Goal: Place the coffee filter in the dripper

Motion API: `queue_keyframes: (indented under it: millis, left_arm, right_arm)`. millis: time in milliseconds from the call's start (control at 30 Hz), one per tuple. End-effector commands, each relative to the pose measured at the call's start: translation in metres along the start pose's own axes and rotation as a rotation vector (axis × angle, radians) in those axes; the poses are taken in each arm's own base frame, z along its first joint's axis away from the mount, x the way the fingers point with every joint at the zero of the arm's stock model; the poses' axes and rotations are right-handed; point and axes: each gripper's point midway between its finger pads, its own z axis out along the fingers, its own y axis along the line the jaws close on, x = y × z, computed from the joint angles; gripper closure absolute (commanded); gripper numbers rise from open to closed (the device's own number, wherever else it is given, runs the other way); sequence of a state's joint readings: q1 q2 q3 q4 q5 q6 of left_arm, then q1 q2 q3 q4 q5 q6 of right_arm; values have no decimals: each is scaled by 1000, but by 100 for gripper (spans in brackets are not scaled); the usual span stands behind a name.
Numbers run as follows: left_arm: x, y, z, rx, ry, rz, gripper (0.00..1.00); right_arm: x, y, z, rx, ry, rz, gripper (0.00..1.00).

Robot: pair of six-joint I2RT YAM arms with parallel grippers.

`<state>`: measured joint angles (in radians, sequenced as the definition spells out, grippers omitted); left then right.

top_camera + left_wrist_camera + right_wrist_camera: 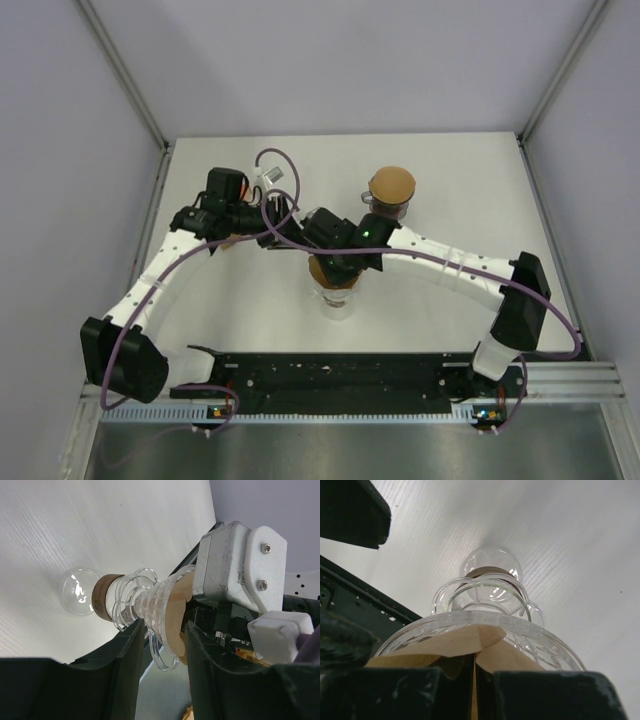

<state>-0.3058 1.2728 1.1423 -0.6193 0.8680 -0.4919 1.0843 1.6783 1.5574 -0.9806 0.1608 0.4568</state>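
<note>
A clear glass dripper (150, 605) sits on a glass carafe (338, 300) with a brown collar, at the middle of the white table. A brown paper coffee filter (465, 642) lies inside the dripper's cone. My right gripper (475, 690) is shut on the filter's upper edge, right above the dripper (530, 632); it hides most of the dripper in the top view (335, 262). My left gripper (165, 645) is open, with nothing between its fingers. In the top view it reaches in from the left (297, 240).
A glass jar with a flat brown lid stands behind the carafe, to the right. A black rail (340, 375) runs along the near table edge. Grey walls close in the table's left, right and back sides.
</note>
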Motion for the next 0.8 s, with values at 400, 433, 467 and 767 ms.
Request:
queue_keyframes:
  millis: [400,433,467,767]
  left_arm:
    - [6,-4,9,43,22,43,70]
    - [6,-5,9,43,22,45,71]
    - [6,-6,8,44,20,50,72]
    - [6,-3,8,34,18,54,79]
  right_arm:
    - [-10,-1,2,8,-47,4,100]
    - [-11,0,0,1,-51,2,100]
    - [-12,1,-2,-3,-54,2,100]
    - [-35,5,-32,-36,-138,-3,100]
